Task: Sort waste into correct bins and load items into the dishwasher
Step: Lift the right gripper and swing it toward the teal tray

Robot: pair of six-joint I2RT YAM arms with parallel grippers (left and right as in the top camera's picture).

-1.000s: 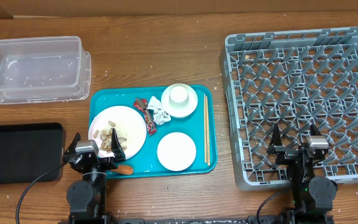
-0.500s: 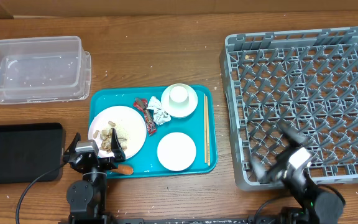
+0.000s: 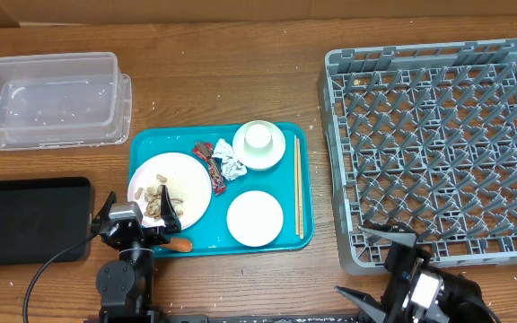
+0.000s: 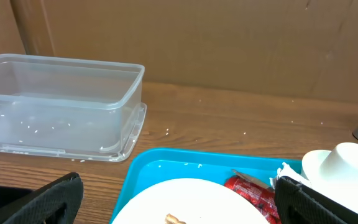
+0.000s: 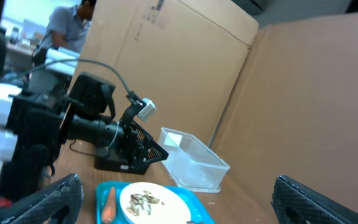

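Overhead, left and right jaws stand apart, empty; chopsticks [image 3: 298,187] lie on the teal tray [image 3: 164,142].

Left hand [image 3: 135,209] and tilted right hand [image 3: 372,263], both spread wide.

No text, label or number can be read anywhere

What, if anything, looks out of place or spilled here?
A small orange carrot-like piece lies off the large white round plate that holds the beige scraps, at the front edge of the teal rectangular tray. Nothing else stands out.
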